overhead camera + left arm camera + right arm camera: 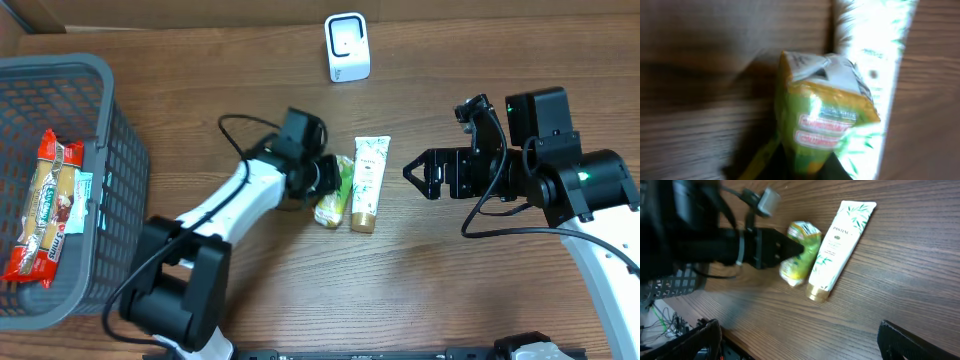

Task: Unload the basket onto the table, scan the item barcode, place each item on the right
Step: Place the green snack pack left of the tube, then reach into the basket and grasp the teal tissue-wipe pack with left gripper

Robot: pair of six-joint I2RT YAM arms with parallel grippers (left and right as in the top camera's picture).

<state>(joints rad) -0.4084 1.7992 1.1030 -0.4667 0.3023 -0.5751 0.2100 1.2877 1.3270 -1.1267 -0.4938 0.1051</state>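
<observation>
- Overhead, the left gripper (322, 180) is pressed together on the end of one green packet (335, 202) at mid-table.
- Spread wide, the right gripper (418, 172) holds nothing.
- One white tube (367, 183) lies just beside the packet.
- One scanner (347, 47) and one basket (120, 150) are well apart from it.

Blurred print on green packet (825, 115)
</observation>
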